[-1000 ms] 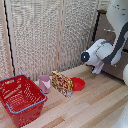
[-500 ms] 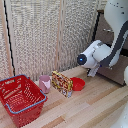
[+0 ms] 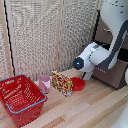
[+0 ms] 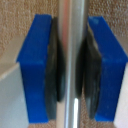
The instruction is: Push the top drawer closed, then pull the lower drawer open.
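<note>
reaches in from the exterior view's right, white arm (image 3: 102,52) bent low and angled down toward the foot of the dresser (image 3: 114,70). gripper (image 4: 73,70) itself hidden behind the wrist in that view. in the wrist view, blue fingers (image 4: 37,67) with dark pads clenched on a silvery bar handle (image 4: 74,45), bar running straight between the pads and touching both. brown drawer front behind the bar. lower drawer (image 3: 116,75) low at the exterior view's right edge, dark brown, mostly covered by the arm; cannot tell how far out. top drawer (image 3: 106,31) above it, a dark strip beside the arm, handle too small to make out.

on the wooden floor (image 3: 90,107): red basket (image 3: 21,99) at the exterior view's left, pink cup (image 3: 45,83) just beside it, patterned box (image 3: 62,84) upright next to the cup, red bowl (image 3: 77,83) touching the box, just below the wrist. woven screen (image 3: 47,35) behind all of these.
</note>
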You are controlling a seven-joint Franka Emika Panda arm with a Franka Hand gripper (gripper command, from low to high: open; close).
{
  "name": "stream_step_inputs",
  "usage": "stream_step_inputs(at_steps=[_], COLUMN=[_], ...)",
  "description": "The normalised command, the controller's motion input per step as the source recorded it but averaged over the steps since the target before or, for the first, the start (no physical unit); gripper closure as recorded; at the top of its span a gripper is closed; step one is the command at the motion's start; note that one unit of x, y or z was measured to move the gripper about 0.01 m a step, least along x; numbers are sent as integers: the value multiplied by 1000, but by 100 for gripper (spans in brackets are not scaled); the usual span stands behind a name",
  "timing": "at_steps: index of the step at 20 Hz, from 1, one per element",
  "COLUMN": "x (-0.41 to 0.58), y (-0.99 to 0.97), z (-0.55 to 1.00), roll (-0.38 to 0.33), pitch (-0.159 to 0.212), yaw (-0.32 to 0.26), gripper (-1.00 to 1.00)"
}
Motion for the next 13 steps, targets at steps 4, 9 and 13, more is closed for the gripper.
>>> stream_step_inputs(at_steps=[4, 9, 13], x=[150, 153, 210], y=[-157, -111, 105], z=[331, 377, 162], roll=[15, 81, 95], pitch=[14, 6, 7], yaw=[20, -13, -6], gripper=[-100, -100, -100])
